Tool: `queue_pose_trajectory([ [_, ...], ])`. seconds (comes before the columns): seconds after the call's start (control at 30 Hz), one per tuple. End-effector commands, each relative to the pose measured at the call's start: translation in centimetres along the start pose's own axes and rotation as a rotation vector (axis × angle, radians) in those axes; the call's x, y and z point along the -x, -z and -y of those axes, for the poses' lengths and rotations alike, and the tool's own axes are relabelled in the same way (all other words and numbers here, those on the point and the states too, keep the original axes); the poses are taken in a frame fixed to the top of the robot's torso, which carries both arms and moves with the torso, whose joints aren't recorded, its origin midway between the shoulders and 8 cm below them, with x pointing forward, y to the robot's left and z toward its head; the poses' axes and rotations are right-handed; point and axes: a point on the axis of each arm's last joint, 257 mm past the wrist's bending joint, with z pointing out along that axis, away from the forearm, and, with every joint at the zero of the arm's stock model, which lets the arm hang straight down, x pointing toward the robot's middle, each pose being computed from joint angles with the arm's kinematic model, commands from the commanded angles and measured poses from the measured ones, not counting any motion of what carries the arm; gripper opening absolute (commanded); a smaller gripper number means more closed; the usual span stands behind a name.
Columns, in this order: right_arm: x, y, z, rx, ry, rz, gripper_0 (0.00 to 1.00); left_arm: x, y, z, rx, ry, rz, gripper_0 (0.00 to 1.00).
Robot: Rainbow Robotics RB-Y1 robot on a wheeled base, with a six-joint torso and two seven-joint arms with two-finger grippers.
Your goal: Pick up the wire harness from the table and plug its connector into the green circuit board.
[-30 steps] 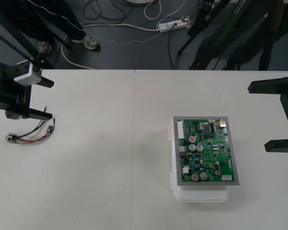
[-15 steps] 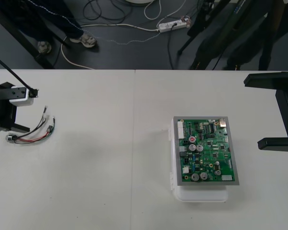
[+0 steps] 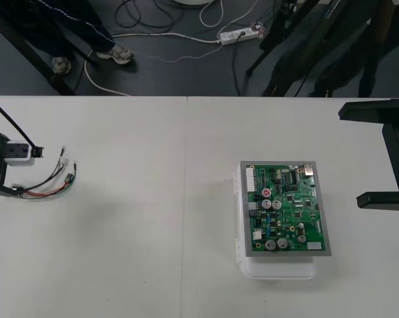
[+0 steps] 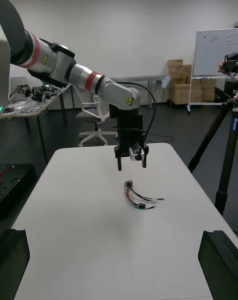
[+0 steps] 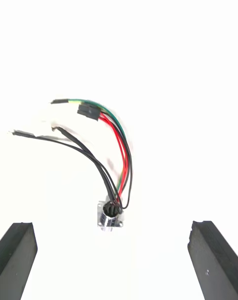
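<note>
Two grippers: left gripper point(image 3: 20, 171) at 9 o'clock of the plain light table point(image 3: 153, 199); right gripper point(image 3: 348, 156) parked at 3 o'clock.
Change: over the last second the left gripper has slid toward 9 o'clock, from the harness's plug end to its socket end.
Jaws: both pairs spread wide, holding nothing.
Harness: thin red, black and green wire harness point(image 3: 47, 182) flat on the table, unmoved; round flanged metal socket point(image 5: 110, 215) framed between the left fingers point(image 5: 20, 250), small black plug point(image 5: 88, 111) at the 3 o'clock end.
Board: green circuit board point(image 3: 285, 209) on its white base point(image 3: 279, 268), 4 o'clock, well apart, nothing plugged in.
Meaning: probably lining up a grasp; pick-up not yet begun.
</note>
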Motion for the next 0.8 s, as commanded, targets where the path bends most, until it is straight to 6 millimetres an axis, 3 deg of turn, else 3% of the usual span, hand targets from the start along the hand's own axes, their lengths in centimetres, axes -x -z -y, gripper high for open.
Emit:
queue_pose_trajectory([
  [0.03, 0.8, 0.1, -0.6, 0.000, 0.065, 0.010, 1.00, -0.4, -0.4, -1.1, 0.018, -0.122, 0.004, 0.89],
  [0.47, 0.4, 0.0, -0.6, 0.000, 0.064, -0.001, 1.00, -4.2, -2.7, -2.1, 0.015, -0.254, 0.015, 0.89],
  [0.8, 0.0, -0.1, -0.4, -0.003, 0.064, -0.012, 1.00, -6.8, -5.0, -1.7, 0.020, -0.215, 0.047, 0.89],
])
